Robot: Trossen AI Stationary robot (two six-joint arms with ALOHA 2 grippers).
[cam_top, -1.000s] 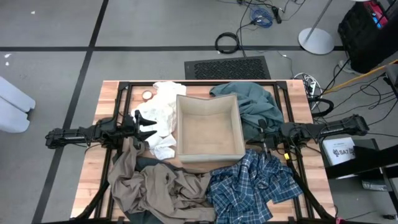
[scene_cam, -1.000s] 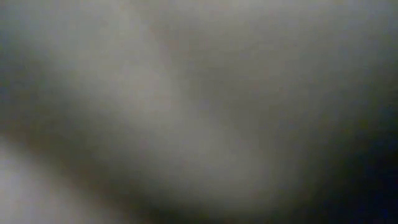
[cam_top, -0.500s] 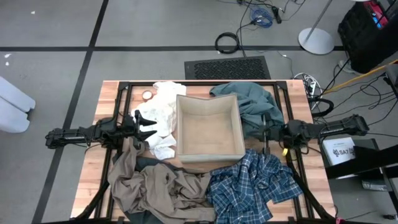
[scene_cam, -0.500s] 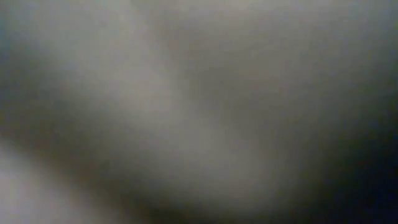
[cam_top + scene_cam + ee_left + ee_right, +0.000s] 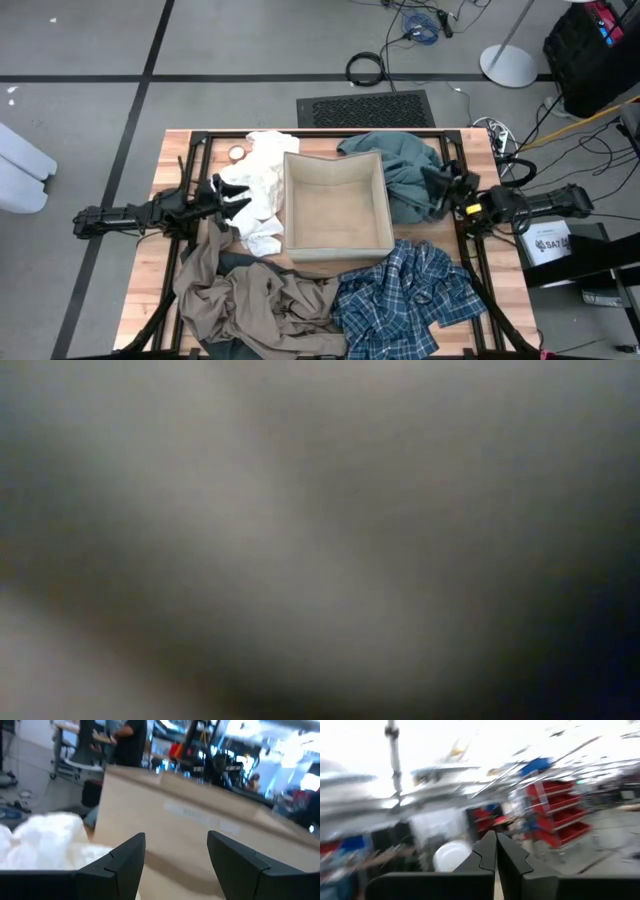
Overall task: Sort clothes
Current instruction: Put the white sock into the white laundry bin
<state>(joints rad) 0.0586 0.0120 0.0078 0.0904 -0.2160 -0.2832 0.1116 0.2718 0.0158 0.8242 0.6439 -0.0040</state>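
Note:
The white garment [image 5: 262,185] lies left of the beige box [image 5: 338,247], and the teal-grey one [image 5: 405,165] right of it at the far side. The blue-and-white plaid [image 5: 405,300] and khaki-tan [image 5: 240,295] garments lie along the near edge, with a dark one [image 5: 238,262] peeking out between them. My left gripper [image 5: 235,195] is open over the white garment [image 5: 45,840], facing the box's left wall [image 5: 200,820]. My right gripper [image 5: 432,188] is shut and empty [image 5: 496,851] above the teal-grey garment's right side.
The black table frame [image 5: 200,150] runs along the wooden top's edges. A small round thing [image 5: 236,153] lies at the far left by the white garment. The low view shows only a grey blur. People and shelves stand in the room beyond the table.
My right gripper has risen off the cloth between the plaid and teal-grey garments, gone toward the table's far edge and tipped up, so that it now points out over the teal-grey garment. The garments lie as before.

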